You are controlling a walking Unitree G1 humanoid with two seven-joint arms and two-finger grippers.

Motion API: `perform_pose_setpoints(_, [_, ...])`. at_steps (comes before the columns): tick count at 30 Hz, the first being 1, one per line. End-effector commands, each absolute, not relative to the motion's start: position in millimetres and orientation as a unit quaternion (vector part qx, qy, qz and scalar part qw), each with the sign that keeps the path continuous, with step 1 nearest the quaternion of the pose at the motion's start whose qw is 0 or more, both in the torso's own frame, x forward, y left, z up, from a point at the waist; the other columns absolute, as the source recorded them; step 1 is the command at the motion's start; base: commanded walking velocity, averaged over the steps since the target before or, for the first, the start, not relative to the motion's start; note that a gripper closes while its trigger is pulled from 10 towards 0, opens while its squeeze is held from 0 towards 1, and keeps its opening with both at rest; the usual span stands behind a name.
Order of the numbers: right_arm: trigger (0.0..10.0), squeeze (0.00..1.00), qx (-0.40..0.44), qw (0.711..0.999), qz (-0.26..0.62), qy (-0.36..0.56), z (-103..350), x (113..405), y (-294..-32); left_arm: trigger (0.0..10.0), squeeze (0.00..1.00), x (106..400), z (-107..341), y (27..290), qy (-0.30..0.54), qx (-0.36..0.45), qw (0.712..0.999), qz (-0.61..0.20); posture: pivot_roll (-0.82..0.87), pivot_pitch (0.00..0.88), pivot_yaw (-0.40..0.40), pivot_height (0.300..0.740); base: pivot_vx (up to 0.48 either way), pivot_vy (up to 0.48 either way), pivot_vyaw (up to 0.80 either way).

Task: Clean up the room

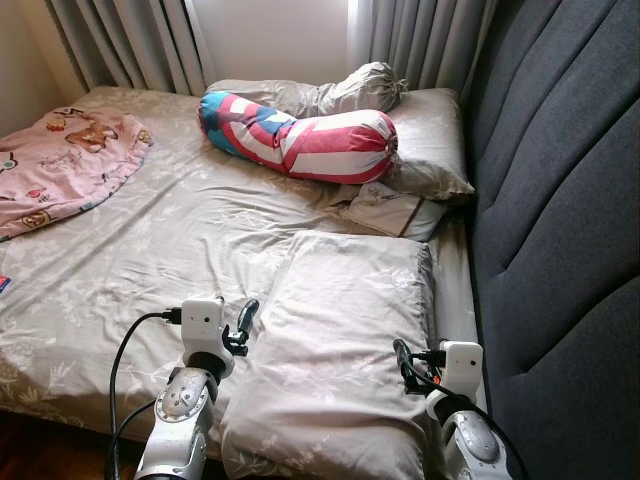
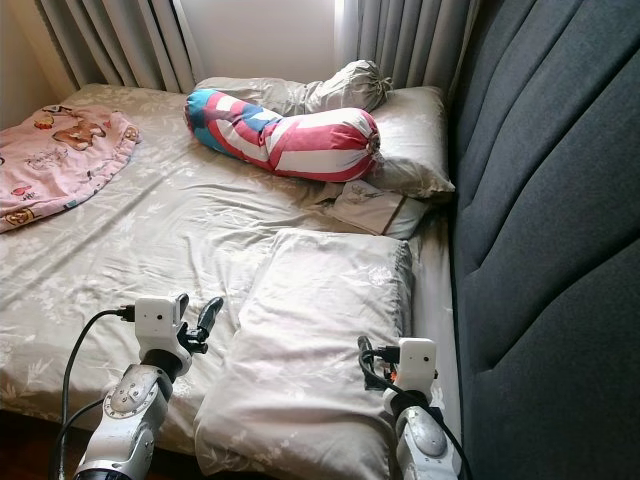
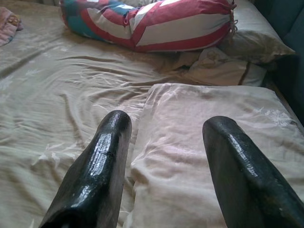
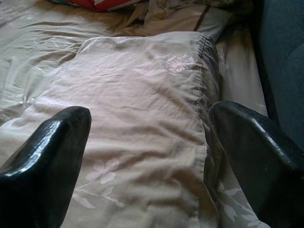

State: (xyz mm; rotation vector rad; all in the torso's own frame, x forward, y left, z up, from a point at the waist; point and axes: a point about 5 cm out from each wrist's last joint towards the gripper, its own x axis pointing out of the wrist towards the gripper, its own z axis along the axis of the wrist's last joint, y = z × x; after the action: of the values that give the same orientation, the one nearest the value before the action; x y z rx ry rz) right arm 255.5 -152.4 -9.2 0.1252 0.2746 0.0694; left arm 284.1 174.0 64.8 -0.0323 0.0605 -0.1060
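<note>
Left eye view: we see our left pincer (image 1: 243,322) and right pincer (image 4: 152,156) spread, flanking the pillow (image 1: 340,350).

Grey curtains (image 1: 130,40) and dark padded headboard (image 1: 560,200) behind.

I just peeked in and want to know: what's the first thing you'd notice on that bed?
The red, white and blue striped bolster jumps out first, lying across the far end of the bed against the beige pillows by the curtains. Next comes the big beige pillow close by, lying beside the dark headboard, with the left gripper and right gripper open at either side of it. A pink cartoon blanket lies on the bed's far left.
</note>
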Motion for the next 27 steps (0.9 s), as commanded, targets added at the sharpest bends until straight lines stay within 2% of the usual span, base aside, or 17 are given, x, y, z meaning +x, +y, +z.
perform_pose_setpoints(1, [10.0, 0.00, 0.059, 0.990, 0.036, 0.125, -5.5, 257.2, -153.0, 10.0, 0.00, 284.0, 66.4, 172.6, 0.025, -0.014, 0.998, -0.055, -0.11, 0.056, -0.022, 0.685, 0.000, 0.000, 0.00])
perform_pose_setpoints(10, [10.0, 0.00, 0.054, 0.988, 0.039, 0.140, -8.8, 256.2, -153.6, 10.0, 0.00, 282.2, 65.0, 171.9, 0.028, -0.015, 0.998, -0.055, -0.11, 0.049, -0.028, 0.685, 0.000, 0.000, 0.00])
perform_pose_setpoints(16, [10.0, 0.00, 0.054, 0.987, 0.046, 0.143, -10.1, 255.8, -152.3, 10.0, 0.00, 281.6, 63.0, 170.8, 0.032, -0.014, 0.998, -0.058, -0.11, 0.036, -0.028, 0.651, 0.000, 0.000, 0.00])
perform_pose_setpoints(27, [10.0, 0.00, 0.052, 0.986, 0.046, 0.150, -11.6, 256.1, -152.8, 10.0, 0.00, 282.2, 62.6, 170.9, 0.036, -0.013, 0.997, -0.061, -0.11, 0.044, -0.026, 0.651, 0.000, 0.000, 0.00])
